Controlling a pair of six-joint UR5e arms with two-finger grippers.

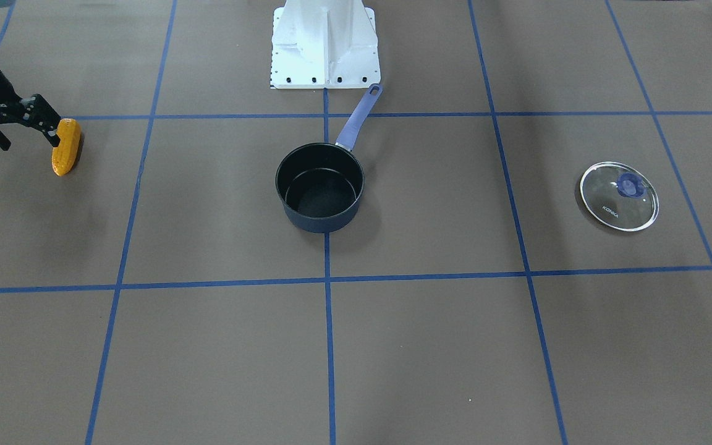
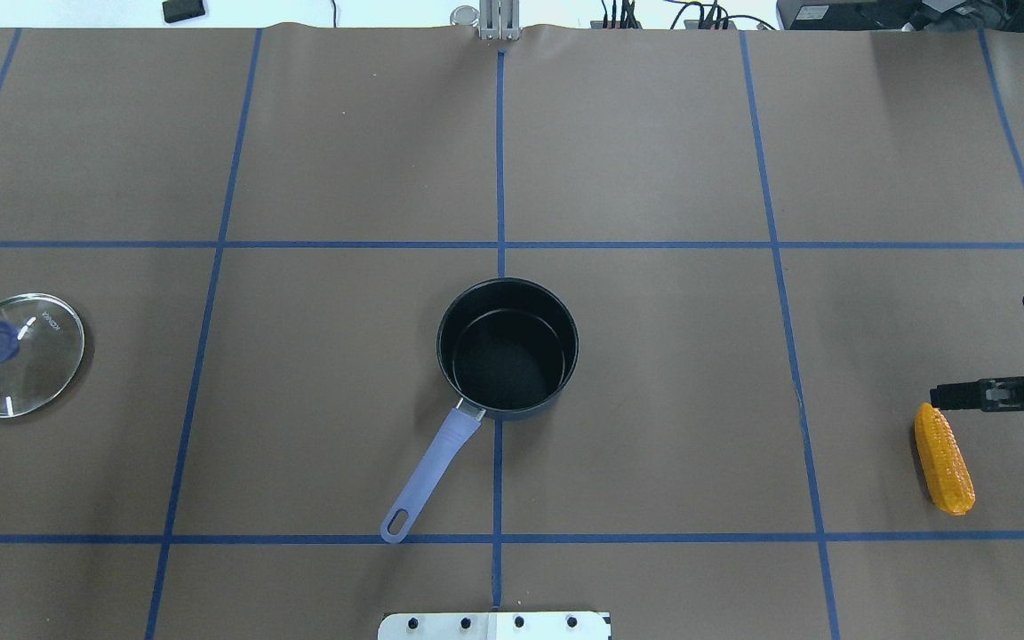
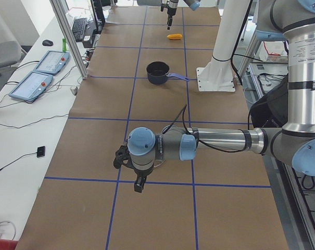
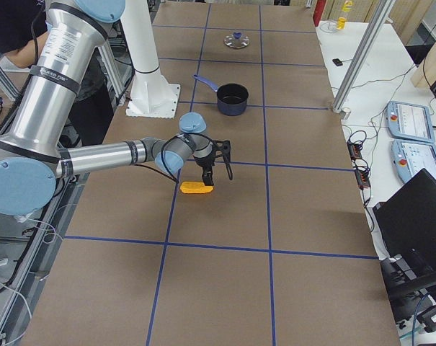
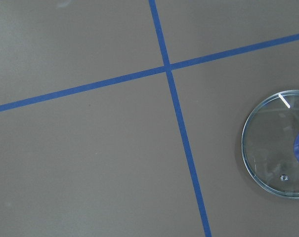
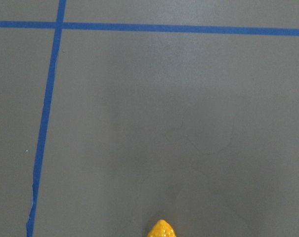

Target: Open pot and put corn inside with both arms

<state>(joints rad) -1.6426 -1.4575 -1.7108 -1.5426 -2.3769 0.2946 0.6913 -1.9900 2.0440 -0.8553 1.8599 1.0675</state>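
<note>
The pot (image 2: 508, 348) stands open and empty at the table's middle, its lavender handle (image 2: 430, 476) pointing toward the robot base. Its glass lid (image 2: 18, 354) lies flat on the table far to the robot's left and shows at the right edge of the left wrist view (image 5: 282, 143). The corn (image 2: 945, 459) lies on the table at the far right. My right gripper (image 2: 981, 348) is open, low over the table, with one finger right at the corn's end (image 1: 65, 147). My left gripper (image 3: 131, 174) hangs over the lid area; it is open.
The white robot base block (image 1: 325, 46) stands behind the pot handle. Blue tape lines divide the brown table cover into squares. Control tablets (image 3: 37, 73) and cables lie on the side bench beyond the table's edge.
</note>
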